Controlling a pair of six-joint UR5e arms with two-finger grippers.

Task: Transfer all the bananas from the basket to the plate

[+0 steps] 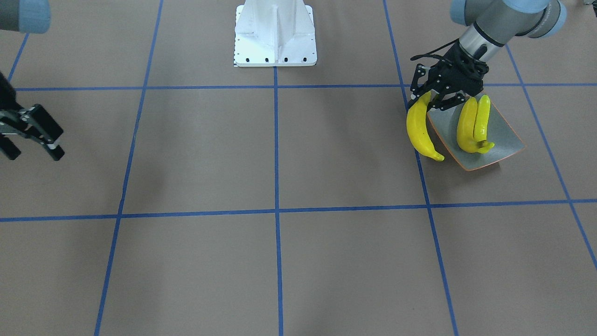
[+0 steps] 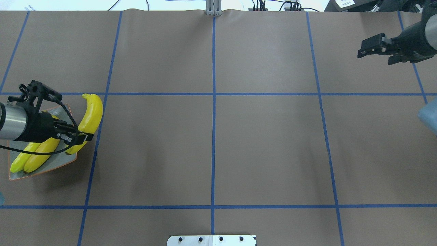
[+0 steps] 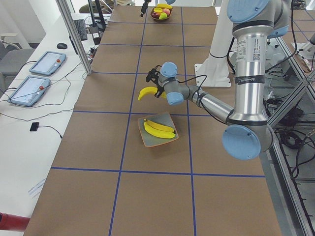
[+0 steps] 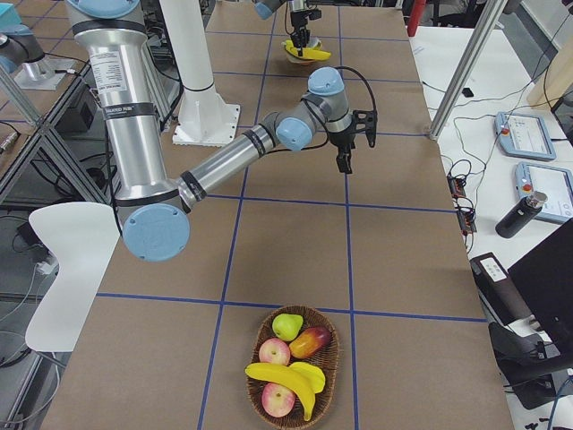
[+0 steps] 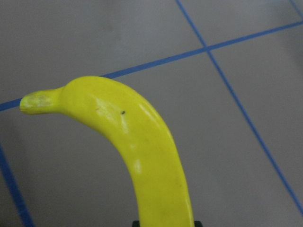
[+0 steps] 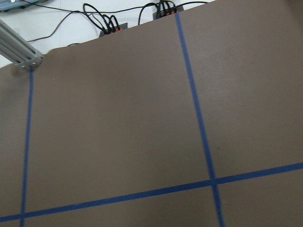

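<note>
My left gripper [image 1: 438, 100] is shut on one end of a yellow banana [image 1: 422, 128]. It holds the banana in the air by the inner edge of the grey-green plate [image 1: 508, 135], and most of the banana hangs outside the rim. The held banana [image 5: 142, 142] fills part of the left wrist view. Two more bananas [image 2: 34, 153] lie side by side on the plate [image 2: 51, 164]. My right gripper [image 2: 374, 58] is open and empty, far off on the other side of the table. The basket [image 4: 331, 394] holds yellow banana [image 4: 286, 376] among other fruit.
The basket also holds a pear [image 4: 286, 325], red apples and a mango. The white robot base [image 1: 275, 35] stands at the middle of the table's robot-side edge. Blue tape lines grid the brown table. Tablets and cables lie on a side bench [image 3: 39, 73].
</note>
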